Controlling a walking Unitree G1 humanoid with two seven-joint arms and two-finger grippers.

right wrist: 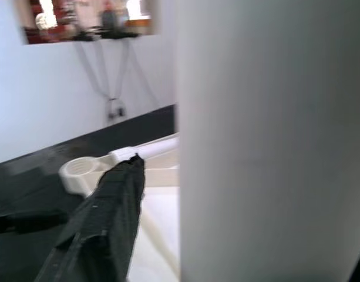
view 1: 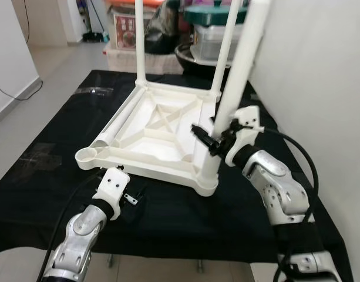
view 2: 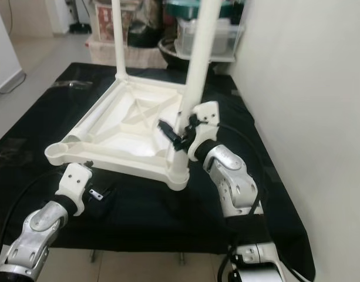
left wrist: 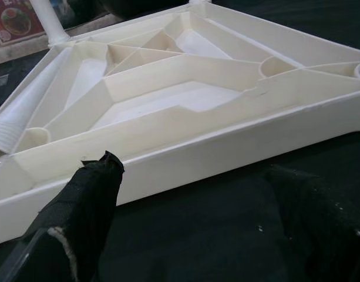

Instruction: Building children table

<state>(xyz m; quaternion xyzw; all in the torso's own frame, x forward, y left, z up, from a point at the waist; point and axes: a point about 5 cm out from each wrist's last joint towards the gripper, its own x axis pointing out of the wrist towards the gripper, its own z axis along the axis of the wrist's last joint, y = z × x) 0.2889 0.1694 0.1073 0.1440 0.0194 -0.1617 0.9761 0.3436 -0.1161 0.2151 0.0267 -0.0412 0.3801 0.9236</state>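
A white plastic children's table (view 1: 150,129) lies upside down on a black-covered work surface (view 1: 50,164). Three white legs stand in its corners: far left (view 1: 140,41), far right (view 1: 224,53) and near right (view 1: 235,64). The near left socket (view 1: 88,155) holds nothing. A loose leg (left wrist: 27,111) lies inside the tabletop along its left rim. My right gripper (view 1: 214,140) is open around the near right leg, low on it, one finger (right wrist: 109,217) standing apart from the leg. My left gripper (view 1: 130,197) is open, low over the cloth, facing the tabletop's near rim (left wrist: 226,147).
A white wall (view 1: 320,70) runs close along the right side. Storage boxes and a lidded pot (view 1: 215,29) stand behind the work surface. Tiled floor (view 1: 44,64) lies to the left. The cloth's front edge (view 1: 168,255) is just below my arms.
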